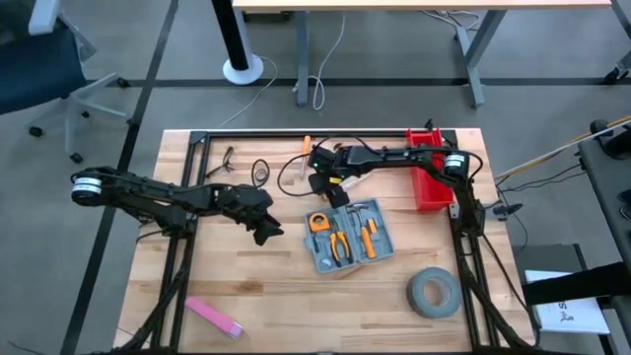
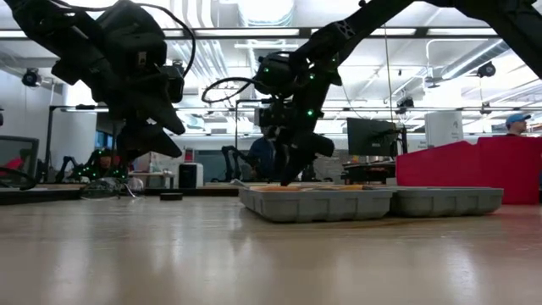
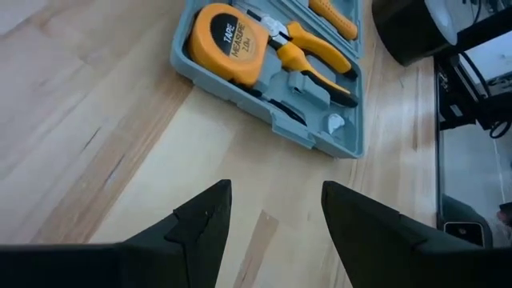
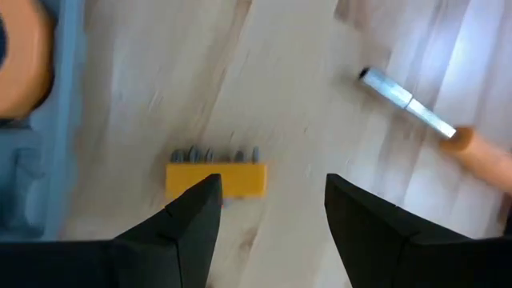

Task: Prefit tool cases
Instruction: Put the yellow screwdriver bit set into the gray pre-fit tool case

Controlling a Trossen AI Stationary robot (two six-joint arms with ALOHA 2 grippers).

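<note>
The blue-grey tool case (image 1: 347,237) lies open on the table with a yellow tape measure (image 3: 228,44), pliers (image 3: 308,52) and a hammer in its recesses. My right gripper (image 1: 335,195) hangs open just beyond the case's far edge, pointing steeply down. In the right wrist view a yellow bit holder (image 4: 216,178) lies on the wood just ahead of my right gripper (image 4: 272,216), nearer one finger, with no contact showing. A screwdriver with an orange handle (image 4: 432,124) lies beside it. My left gripper (image 1: 268,232) waits open to the left of the case, above bare wood (image 3: 276,216).
A red bin (image 1: 429,177) stands at the far right, and a grey tape roll (image 1: 434,293) lies near the right front. A pink flat object (image 1: 214,318) lies at the left front. Glasses (image 1: 227,158) and a cable loop (image 1: 261,173) lie at the far left.
</note>
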